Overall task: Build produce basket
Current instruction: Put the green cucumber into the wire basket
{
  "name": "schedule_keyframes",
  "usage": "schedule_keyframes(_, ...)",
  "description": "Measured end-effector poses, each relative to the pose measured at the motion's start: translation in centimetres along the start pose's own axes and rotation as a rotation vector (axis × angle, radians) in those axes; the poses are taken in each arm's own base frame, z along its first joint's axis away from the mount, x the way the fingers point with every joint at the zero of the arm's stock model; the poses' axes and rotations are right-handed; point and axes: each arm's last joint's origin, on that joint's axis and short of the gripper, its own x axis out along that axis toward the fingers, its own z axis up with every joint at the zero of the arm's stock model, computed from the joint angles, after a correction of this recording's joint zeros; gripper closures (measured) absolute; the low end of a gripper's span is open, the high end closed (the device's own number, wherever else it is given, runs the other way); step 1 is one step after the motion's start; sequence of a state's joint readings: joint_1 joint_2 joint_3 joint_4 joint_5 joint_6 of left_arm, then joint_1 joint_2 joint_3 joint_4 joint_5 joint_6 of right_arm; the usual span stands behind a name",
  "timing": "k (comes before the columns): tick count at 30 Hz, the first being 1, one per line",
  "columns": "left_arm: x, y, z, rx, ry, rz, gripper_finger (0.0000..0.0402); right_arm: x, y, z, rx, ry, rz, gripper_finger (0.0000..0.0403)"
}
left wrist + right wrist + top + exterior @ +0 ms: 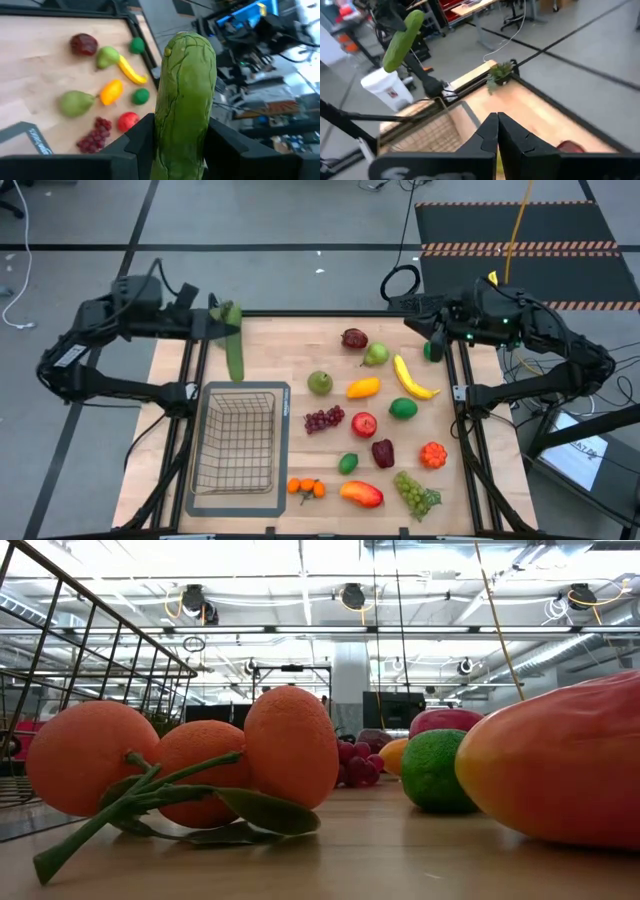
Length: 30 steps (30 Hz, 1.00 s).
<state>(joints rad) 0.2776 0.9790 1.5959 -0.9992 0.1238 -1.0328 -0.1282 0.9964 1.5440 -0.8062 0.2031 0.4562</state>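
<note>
High view looked straight down over whole table. Low view sat at tabletop, close behind oranges. Wrist views faced across table; both showed cucumber.

Even, bright overhead light falls on the table, leaving only soft shadows. In the low view, ceiling lamps glare against a washed-out ceiling, and the near mango is out of focus. The left wrist view is blurred around the cucumber.

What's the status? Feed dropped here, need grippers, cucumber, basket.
Left gripper holding cucumber, beyond the basket. Right gripper shut, empty, moving at table's right edge. Basket empty.
</note>
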Motion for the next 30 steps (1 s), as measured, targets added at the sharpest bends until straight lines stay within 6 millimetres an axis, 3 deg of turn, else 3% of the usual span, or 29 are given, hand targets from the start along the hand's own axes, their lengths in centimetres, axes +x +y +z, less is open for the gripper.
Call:
schedule_keyframes(12, -1.7, -0.4, -0.8, 0.184, 0.012, -0.080, 0.0261, 1.1, 1.6, -0.6, 0.153, 0.059, 0.077, 0.0403)
schedule_keyframes(18, -1.6, -0.4, -0.8, 0.201, 0.012, -0.078, 0.0261, 2.1, 2.1, -0.7, 0.154, 0.063, 0.086, 0.0403)
schedule_keyframes(30, -1.5, -0.4, -0.7, 0.455, -0.010, -0.068, 0.0261, 3.9, 2.9, 0.1, 0.113, -0.023, 0.097, 0.0403)
